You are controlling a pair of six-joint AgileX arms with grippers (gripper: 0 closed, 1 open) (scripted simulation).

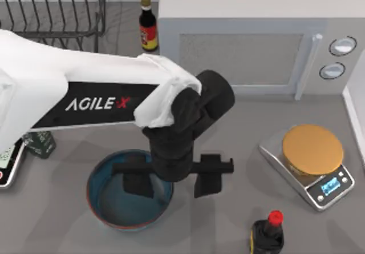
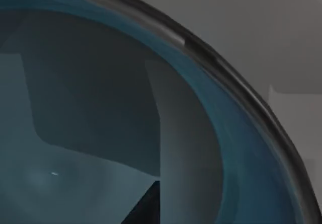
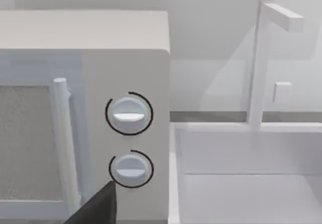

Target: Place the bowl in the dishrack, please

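The bowl (image 1: 114, 208), deep and blue inside with a reddish-brown rim, sits on the grey table at the front, left of centre. My left gripper (image 1: 173, 180) hangs over the bowl's right rim, open. One finger (image 1: 137, 182) is inside the bowl and the other (image 1: 208, 178) is outside it. Close up in the left wrist view are the bowl's blue inner wall (image 2: 100, 108) and its dark rim (image 2: 236, 78). The dishrack (image 1: 51, 8), dark wire with upright rods, stands at the back left corner. A dark fingertip of my right gripper (image 3: 98, 206) points toward the microwave's knobs.
A white microwave (image 1: 245, 43) fills the back right, with a dark sauce bottle (image 1: 148, 28) to its left. A scale with a golden plate (image 1: 312, 148) sits at the right. A red-capped bottle (image 1: 268, 234) stands at the front. Green-labelled items (image 1: 37, 142) lie at the left edge.
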